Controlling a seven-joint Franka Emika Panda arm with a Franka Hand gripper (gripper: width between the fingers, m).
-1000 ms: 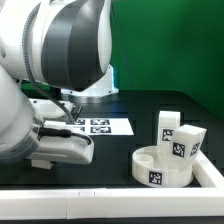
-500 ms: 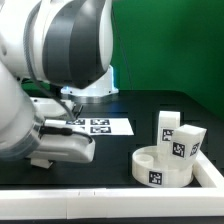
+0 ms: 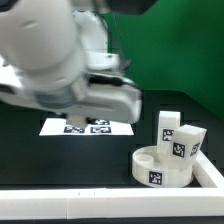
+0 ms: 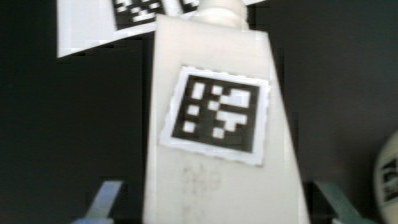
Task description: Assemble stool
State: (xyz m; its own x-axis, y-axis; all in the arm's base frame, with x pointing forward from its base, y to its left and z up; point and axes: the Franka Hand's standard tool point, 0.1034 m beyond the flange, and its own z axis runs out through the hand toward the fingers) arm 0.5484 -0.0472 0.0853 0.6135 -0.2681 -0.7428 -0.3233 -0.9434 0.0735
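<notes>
Ext. view: white plastic ring-shaped seat on black desk, the exterior view's right, w/ two white blocky tagged legs standing at it; arm hides tool. Wrist view: tool clamps third white tagged leg by its flat sides. Probably stiff, light, slick plastic, so keep the hold square on the flats. Only the wrist view shows the grip.

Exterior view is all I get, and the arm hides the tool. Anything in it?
Observer: Yes. The wrist view shows a leg filling the tool, with a finger against each side.
Operator: Which way is its tag turned?
Observer: The tag faces the wrist camera squarely.
</notes>
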